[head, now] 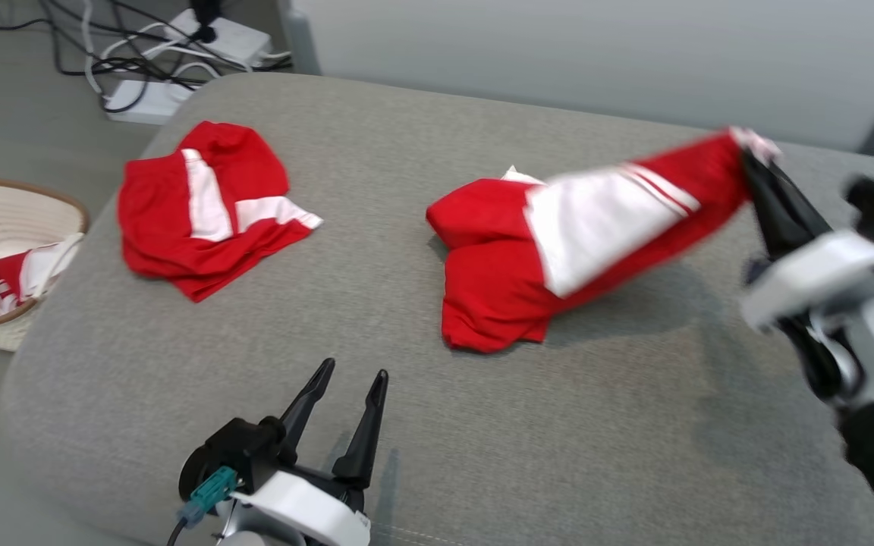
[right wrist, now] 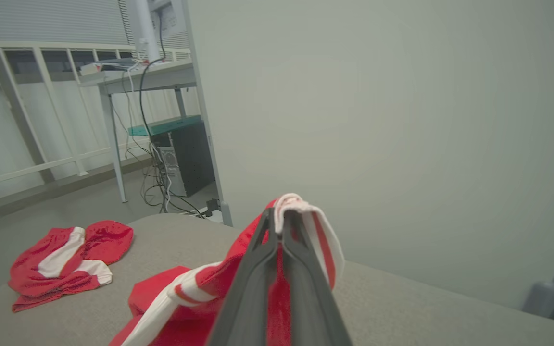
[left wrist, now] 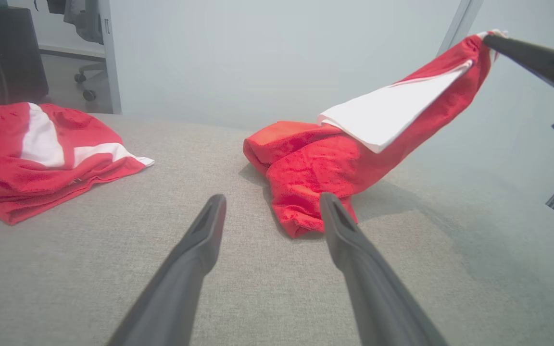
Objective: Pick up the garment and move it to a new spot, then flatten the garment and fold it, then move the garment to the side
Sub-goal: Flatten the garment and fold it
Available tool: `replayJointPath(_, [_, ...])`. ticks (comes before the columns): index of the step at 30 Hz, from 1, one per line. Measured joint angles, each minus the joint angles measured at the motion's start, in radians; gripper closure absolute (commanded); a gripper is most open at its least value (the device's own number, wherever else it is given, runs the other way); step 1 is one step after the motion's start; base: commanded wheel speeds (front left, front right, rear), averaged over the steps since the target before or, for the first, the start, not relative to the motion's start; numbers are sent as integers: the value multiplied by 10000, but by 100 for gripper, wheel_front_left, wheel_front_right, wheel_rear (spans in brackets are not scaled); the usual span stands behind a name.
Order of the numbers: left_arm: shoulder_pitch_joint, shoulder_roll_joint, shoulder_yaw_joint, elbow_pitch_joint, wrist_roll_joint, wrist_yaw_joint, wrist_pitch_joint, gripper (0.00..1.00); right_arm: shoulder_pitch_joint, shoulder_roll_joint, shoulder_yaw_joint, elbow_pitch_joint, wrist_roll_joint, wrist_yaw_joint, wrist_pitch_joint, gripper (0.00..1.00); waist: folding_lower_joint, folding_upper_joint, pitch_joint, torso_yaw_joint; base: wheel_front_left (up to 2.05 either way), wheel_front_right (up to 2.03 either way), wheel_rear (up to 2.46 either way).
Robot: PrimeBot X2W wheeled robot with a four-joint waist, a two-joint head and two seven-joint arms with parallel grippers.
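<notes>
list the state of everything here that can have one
lifted garment, one end raised, the rest bunched on the cushion
right tool, shut on the lifted garment's striped edge
left tool, open, empty, above the cushion
second garment, crumpled on the cushion, untouched
basket, beside the cushion, clothes inside

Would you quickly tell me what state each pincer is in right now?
Left pincer: open, holding nothing.
Right pincer: closed on one end of the red and white garment, that end raised while the rest lies on the surface.
</notes>
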Motion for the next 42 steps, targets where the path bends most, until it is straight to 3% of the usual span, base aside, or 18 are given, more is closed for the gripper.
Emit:
replayJointPath(4, [-333,-4,-290,-73,-63,0,0,0,1221,-644,-754,596,267,-2,4,100,0,0,196,-472,0,0,0])
replayJointPath(17, [-1472,-12,-895,-38,46,-12,0,0,2416,-196,-2725,1553,-46,0,6,100,0,0,734,-1310,0,0,0])
replayJointPath(18, [-1523,-10,-932,0,46,-15,0,0,2420,-127,-2884,1636,-151,0,6,68,0,0,745,-1358,0,0,0])
replayJointPath(19, [-1569,-10,-966,52,46,-15,-2,0,2420,-46,-2984,1716,-251,0,6,0,0,0,748,-1410,0,0,0])
replayJointPath(23, [-1634,-12,-1055,349,46,-15,0,0,2415,203,-3440,1776,-821,0,6,0,0,0,724,-1619,0,0,0])
replayJointPath(29, [-2074,-12,-1116,826,157,-15,0,0,2416,523,-4161,871,-1814,0,6,0,0,0,630,-1998,0,0,0])
replayJointPath(42, [-4130,217,-1126,3333,727,-19,0,0,2427,1360,-3390,-138,-2328,0,6,0,0,0,986,-3233,0,0,0])
